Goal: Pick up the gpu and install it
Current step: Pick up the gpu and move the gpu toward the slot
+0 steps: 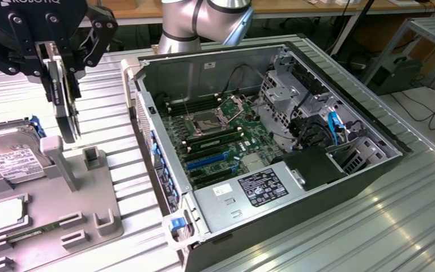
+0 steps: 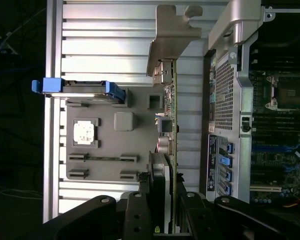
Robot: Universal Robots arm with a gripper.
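My gripper (image 1: 60, 59) is shut on the gpu (image 1: 65, 107), which hangs edge-on in the air at the exterior view's left, above the grey holder tray (image 1: 66, 215). In the wrist view the gpu (image 2: 173, 120) runs away from the gripper (image 2: 165, 212). Its green board is edge-on, the black fan shroud sits near the fingers and the silver end bracket (image 2: 172, 37) is at the far end. The open computer case (image 1: 331, 170) lies to the exterior view's right of the card, with its motherboard (image 1: 221, 141) and blue slots (image 1: 206, 162) exposed.
On the holder tray (image 2: 115, 150) rest a silver hard drive with a white label (image 1: 9, 156) in blue rails (image 2: 85, 89) and a small square processor chip (image 1: 7, 213). The case's rear wall (image 2: 222, 95) stands close beside the card. A ribbed metal table (image 1: 399, 226) lies under everything.
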